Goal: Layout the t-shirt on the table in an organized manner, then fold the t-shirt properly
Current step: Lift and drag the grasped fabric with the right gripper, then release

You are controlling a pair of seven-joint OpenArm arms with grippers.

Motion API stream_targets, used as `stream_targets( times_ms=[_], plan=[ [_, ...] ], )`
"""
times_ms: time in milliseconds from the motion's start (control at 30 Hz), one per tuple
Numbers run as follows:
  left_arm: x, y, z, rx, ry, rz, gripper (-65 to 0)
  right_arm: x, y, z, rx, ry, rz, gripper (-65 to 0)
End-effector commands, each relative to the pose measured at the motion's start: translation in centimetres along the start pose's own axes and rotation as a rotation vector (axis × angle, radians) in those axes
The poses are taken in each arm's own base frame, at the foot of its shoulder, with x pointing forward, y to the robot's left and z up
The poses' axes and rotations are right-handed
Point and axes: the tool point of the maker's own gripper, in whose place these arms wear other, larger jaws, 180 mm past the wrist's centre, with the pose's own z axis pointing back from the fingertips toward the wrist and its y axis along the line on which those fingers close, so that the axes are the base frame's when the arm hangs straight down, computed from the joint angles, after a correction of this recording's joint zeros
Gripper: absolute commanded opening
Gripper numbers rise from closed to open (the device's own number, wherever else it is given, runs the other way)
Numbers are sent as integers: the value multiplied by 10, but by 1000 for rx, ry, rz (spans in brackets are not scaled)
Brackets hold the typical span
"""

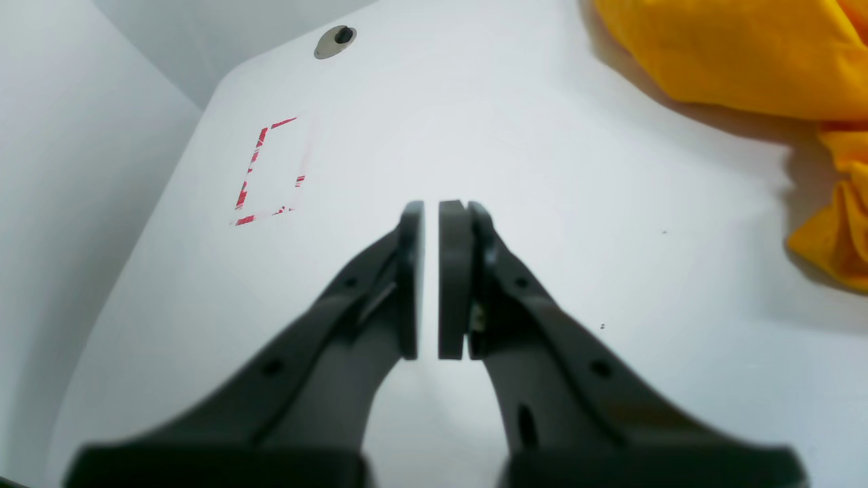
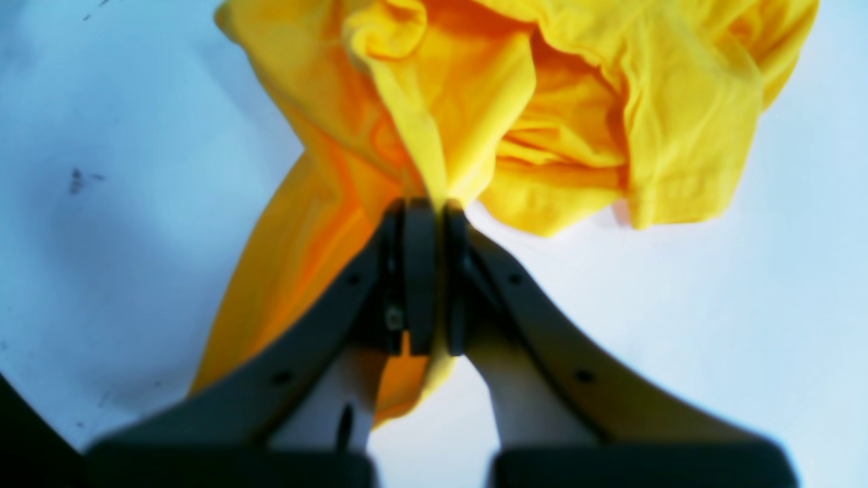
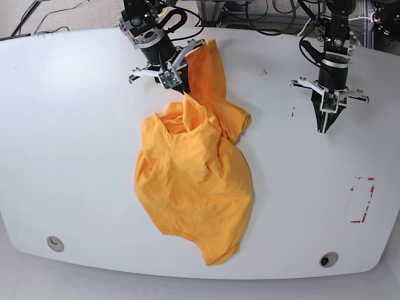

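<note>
White and smooth, the bench [image 3: 75, 156] filled the base view, with a round grommet [image 3: 55, 243] near each front corner and a broken red-tape rectangle [image 3: 361, 200] toward its right side. Crumpled across the middle lay the orange-yellow t-shirt [image 3: 194, 187], its lower part spread on the surface and its upper part drawn up into a ridge. Farther back, the right gripper [image 2: 434, 203] had its jaws clenched on a fold of that fabric, lifting it off the surface. Well apart from the cloth, the left gripper [image 1: 430, 210] hung above bare surface, jaws closed on nothing.
</note>
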Motion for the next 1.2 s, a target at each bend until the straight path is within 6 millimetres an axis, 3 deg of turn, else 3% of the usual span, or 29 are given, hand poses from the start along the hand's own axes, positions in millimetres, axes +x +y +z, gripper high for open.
stream_targets(
  times_ms=[0,333,467,767,900,967,1033,1167],
  plan=[
    [14,5,0,13,-51,-9,-619,9,6,4,9,-38,-7,-648],
    [14,9,0,1,-53,-38,-619,22,73,4,183,-68,-8,-648],
    [13,11,-1,3,-52,-44,-619,36,100,3,261,-107,4,-648],
    [15,17,-1,-5,-58,-79,-619,59,146,-6,386,-90,95,-644],
    [15,18,-1,-4,-58,-80,-619,65,147,-12,363,-77,106,-637],
    [15,18,-1,-4,-58,-80,-619,67,143,-14,342,-73,101,-609],
    [14,18,-1,-4,-56,-80,-619,67,140,-15,330,-68,99,-536],
    [15,18,-1,-4,-58,-80,-619,54,130,-13,318,-43,134,-344]
  ],
)
